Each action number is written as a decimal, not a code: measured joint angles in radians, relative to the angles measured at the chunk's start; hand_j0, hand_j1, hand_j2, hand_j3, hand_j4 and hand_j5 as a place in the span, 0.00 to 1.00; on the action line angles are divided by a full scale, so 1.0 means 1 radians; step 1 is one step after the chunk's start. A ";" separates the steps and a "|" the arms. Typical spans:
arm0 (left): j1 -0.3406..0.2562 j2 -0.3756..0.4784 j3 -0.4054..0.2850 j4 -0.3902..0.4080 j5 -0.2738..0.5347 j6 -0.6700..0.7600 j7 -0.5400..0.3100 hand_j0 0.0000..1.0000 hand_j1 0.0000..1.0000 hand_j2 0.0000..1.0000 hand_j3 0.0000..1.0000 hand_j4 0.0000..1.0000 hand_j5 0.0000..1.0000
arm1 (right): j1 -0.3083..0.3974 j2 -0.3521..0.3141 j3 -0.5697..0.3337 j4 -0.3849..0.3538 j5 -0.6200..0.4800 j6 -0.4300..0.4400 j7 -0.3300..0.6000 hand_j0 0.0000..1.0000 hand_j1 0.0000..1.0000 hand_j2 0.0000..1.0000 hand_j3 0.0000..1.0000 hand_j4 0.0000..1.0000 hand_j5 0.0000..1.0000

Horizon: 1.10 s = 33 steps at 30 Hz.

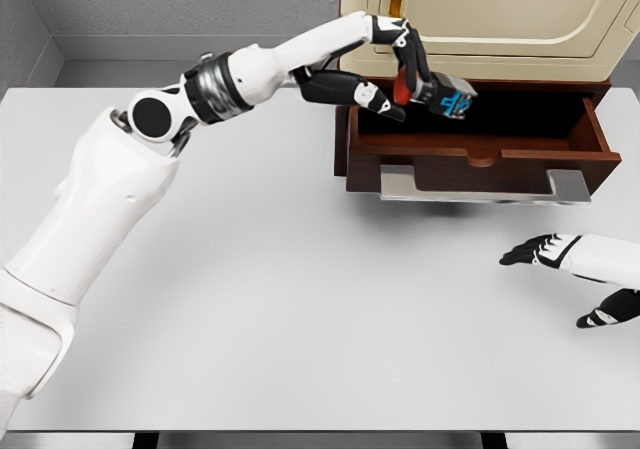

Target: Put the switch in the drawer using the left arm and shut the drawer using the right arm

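My left hand (405, 74) reaches over the left part of the open dark-wood drawer (480, 154), its black fingers shut on the switch (445, 94), a dark console with red and blue ends. The switch is held above the drawer's dark inside, just past its left wall. The drawer is pulled out toward me and has a flat silver handle (485, 187) along its front. My right hand (560, 259) hovers low over the table at the right edge, fingers spread and holding nothing, below and in front of the drawer's right end.
The drawer belongs to a cream-coloured cabinet (500, 19) at the back right. The white table (280, 299) spreads across the view, with a grey wall behind it.
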State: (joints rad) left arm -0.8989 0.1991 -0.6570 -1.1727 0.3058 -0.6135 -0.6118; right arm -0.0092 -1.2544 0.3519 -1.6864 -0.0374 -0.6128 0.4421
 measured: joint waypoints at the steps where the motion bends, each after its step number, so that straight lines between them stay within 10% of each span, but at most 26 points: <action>1: -0.002 -0.006 0.000 0.009 -0.002 0.000 0.000 0.33 0.33 0.33 0.33 0.33 0.33 | 0.002 0.000 0.000 0.000 0.000 0.000 0.001 1.00 1.00 1.00 1.00 1.00 1.00; 33: -0.023 -0.068 0.048 0.128 -0.088 0.000 0.000 0.39 0.39 0.39 0.39 0.39 0.39 | 0.002 -0.002 0.000 0.020 0.001 0.000 0.006 1.00 1.00 1.00 1.00 1.00 1.00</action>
State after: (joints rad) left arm -0.9219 0.1312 -0.6089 -1.0448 0.2174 -0.6134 -0.6116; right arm -0.0077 -1.2559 0.3516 -1.6666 -0.0362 -0.6128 0.4483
